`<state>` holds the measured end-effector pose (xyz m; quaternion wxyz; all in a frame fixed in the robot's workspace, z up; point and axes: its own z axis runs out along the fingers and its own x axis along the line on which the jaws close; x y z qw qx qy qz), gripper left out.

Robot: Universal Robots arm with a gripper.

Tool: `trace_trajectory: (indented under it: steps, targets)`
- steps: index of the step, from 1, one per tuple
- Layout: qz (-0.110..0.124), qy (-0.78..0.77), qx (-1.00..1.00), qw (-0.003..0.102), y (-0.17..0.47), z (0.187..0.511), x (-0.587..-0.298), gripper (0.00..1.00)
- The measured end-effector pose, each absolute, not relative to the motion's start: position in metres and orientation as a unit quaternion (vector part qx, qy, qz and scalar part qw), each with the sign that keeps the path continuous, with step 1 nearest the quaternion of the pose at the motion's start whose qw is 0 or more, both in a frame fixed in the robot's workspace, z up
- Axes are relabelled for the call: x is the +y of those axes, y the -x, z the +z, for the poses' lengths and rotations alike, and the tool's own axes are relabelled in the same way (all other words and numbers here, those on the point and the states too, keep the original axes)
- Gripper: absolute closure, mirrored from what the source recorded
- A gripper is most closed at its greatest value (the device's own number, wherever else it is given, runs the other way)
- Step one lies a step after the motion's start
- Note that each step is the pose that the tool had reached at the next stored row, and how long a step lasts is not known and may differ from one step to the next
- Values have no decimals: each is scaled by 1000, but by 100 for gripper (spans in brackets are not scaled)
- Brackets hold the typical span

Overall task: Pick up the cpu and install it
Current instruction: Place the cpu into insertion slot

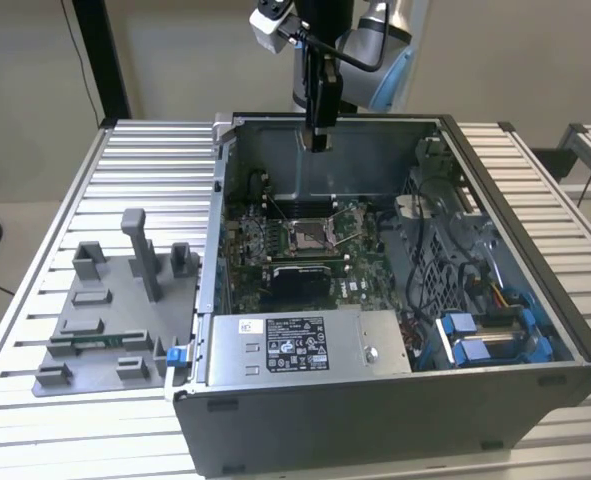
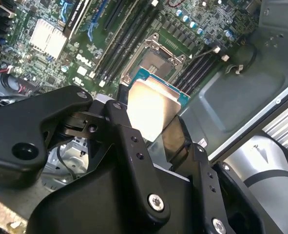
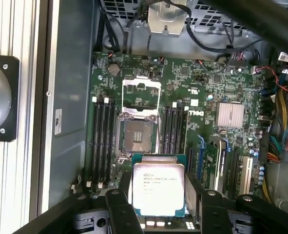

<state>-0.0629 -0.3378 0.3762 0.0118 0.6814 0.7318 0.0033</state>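
gripper [image 1: 320,138]: mine, clamped on the cpu [image 3: 158,190], upper middle of the exterior view
socket [image 3: 137,136]: open, bare, down in the case [image 1: 395,420]

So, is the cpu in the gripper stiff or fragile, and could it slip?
Probably stiff: the cpu looks flat though the gripper seems to hold it by two edges. Its metal top shines in the second wrist view, so it may be slippery. Being thin, it is likely light.
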Motion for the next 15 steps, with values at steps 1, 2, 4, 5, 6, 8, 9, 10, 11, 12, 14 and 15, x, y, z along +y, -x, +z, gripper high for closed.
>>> trace_trajectory:
  steps: [1, 2, 4, 5, 6, 8, 9, 10, 11, 12, 14, 15]
  targets:
    - [3, -681, 732, 12, 63, 376, -338, 100]
    - [3, -681, 732, 12, 63, 376, -338, 100]
    - [3, -681, 732, 12, 63, 376, -338, 100]
    - [3, -681, 732, 12, 63, 376, -338, 100]
    - [4, -681, 732, 12, 63, 375, -338, 100]
    - [4, -683, 730, 11, 63, 374, -338, 100]
    - [4, -684, 729, 11, 63, 372, -338, 100]
    - [4, -685, 728, 11, 62, 370, -338, 100]
    - [4, -686, 728, 11, 62, 368, -338, 100]
    - [5, -686, 727, 11, 62, 366, -338, 100]
    - [5, -687, 726, 10, 61, 363, -338, 100]
    - [5, -688, 726, 10, 61, 361, -338, 100]
